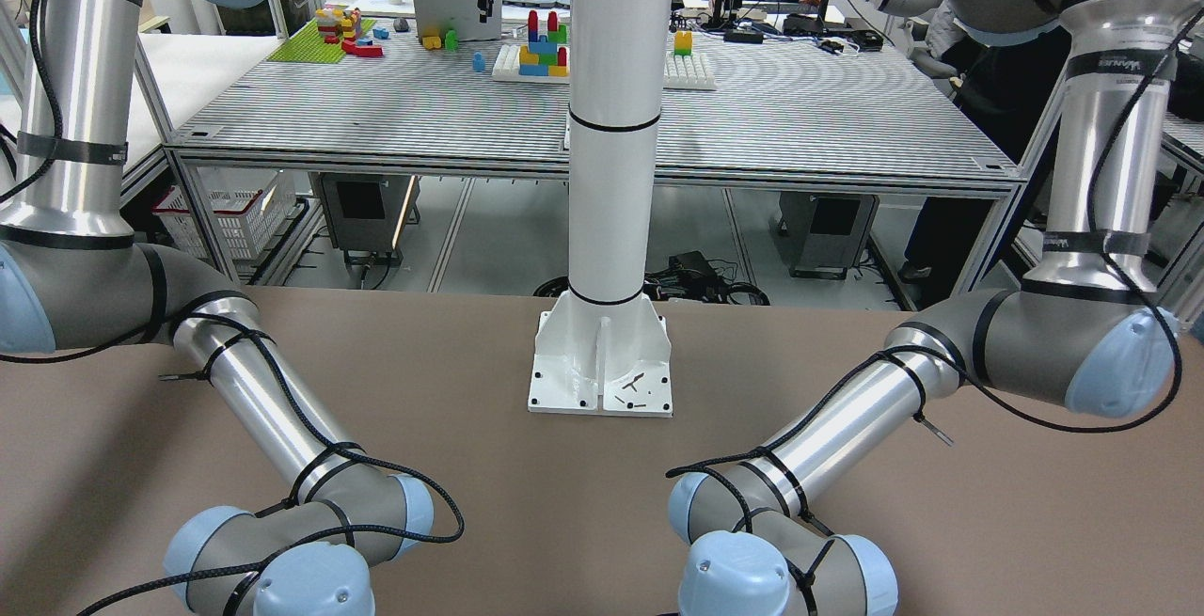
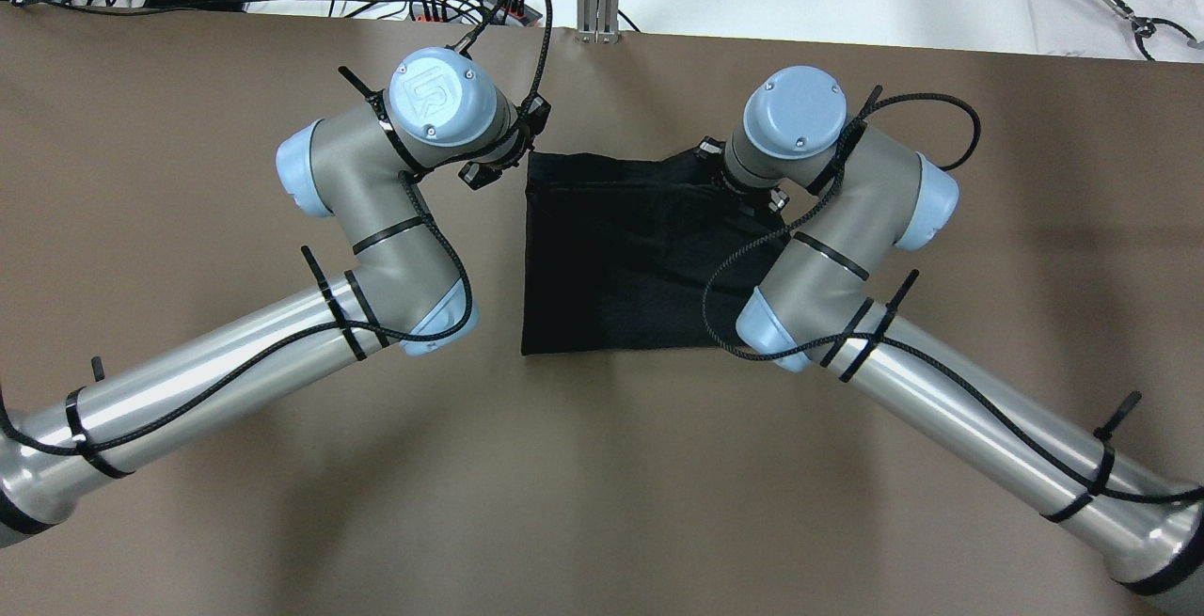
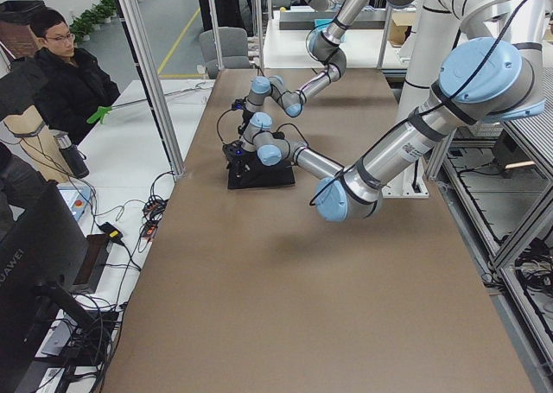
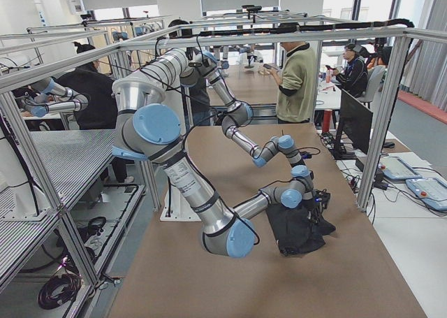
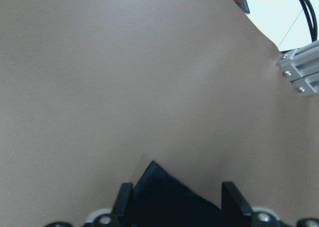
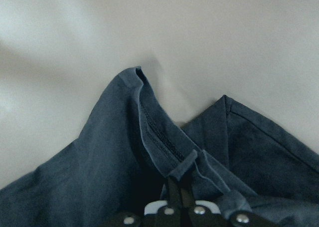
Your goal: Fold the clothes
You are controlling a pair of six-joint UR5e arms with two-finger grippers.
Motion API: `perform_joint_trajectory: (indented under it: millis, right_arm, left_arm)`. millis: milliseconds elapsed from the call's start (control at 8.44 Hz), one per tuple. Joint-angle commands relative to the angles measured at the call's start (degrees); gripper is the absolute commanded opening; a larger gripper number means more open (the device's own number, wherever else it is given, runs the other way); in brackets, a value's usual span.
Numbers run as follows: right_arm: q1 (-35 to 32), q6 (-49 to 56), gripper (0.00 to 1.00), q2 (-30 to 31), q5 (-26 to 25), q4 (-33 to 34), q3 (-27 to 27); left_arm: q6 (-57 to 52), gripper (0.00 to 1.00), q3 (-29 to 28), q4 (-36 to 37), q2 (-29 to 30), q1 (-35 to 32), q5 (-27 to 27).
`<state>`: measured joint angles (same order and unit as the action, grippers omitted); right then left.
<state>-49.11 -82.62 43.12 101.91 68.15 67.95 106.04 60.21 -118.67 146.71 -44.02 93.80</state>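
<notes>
Right wrist-mounted: my right gripper point(image 6: 180, 179) loosening on the black garment point(image 2: 611, 259) hem. Left gripper point(image 5: 177, 187) spread, garment corner between its fingers, just let go. Step, likely: letting go of the garment. Next: close right again.

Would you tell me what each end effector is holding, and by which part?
Right end effector loosely holds the garment by its hemmed edge; left end effector is open around a corner, holding nothing.

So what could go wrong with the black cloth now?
The right fingers loosely hold only a thin bit of hem, so the black garment might slip out when lifted. The left fingers stand open around their corner; if only one side rises, the fold could go crooked.
</notes>
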Motion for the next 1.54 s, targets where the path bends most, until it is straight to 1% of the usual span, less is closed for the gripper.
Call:
perform_joint_trajectory:
  millis: [0,119,356,474,593,711,830,948,1067,1185,1304,1422]
  right_arm:
    - [-3.00,7.18,0.95,-0.67,0.39,-1.09,-1.51]
    - [-3.01,7.38,0.95,-0.15,0.49,-1.09,-1.16]
    - [-2.05,8.08,0.95,2.30,0.75,-0.92,3.57]
    - [-0.04,10.00,0.95,2.66,1.19,-0.92,3.85]
    - [0.32,11.15,0.95,2.49,1.10,-0.92,3.77]
    - [0.33,10.12,0.95,2.58,0.75,-0.92,3.42]
    - [0.33,6.45,0.95,2.41,0.84,-1.09,3.42]
    - [0.85,-3.77,0.95,2.93,0.66,-1.61,2.89]
    - [1.29,-9.87,0.95,3.97,0.58,-1.88,3.50]
    - [3.12,-14.11,0.95,5.99,-0.38,-4.23,3.59]
    - [3.23,-16.85,0.94,7.75,-1.44,-8.52,3.50]
    - [3.23,-19.40,0.92,7.59,-1.45,-8.74,3.50]
  left_arm:
    - [-2.50,0.95,-2.20,-1.03,0.59,-1.15,-0.72]
    - [-2.42,0.95,-2.02,-1.03,0.68,-1.07,-0.72]
    - [-2.42,0.94,-1.58,-1.12,0.77,-1.15,-0.29]
    - [-2.51,0.95,-1.41,-1.12,0.77,-1.24,-0.11]
    - [-2.77,0.95,-1.32,-1.12,0.77,-1.50,-0.11]
    - [-2.77,0.95,-1.23,-1.12,0.77,-1.59,-0.11]
    - [-2.77,0.95,-1.23,-1.12,0.68,-1.59,-0.11]
    - [-2.77,0.95,-1.14,-1.12,0.68,-1.59,-0.20]
    - [-2.77,0.95,-1.14,-1.12,0.68,-1.59,-0.28]
    - [-2.77,0.95,-1.14,-1.12,0.68,-1.59,-0.29]
    - [-2.77,0.95,-1.14,-0.95,0.68,-1.51,-0.37]
    - [-2.68,0.95,-0.71,-0.69,0.68,-1.50,-0.55]
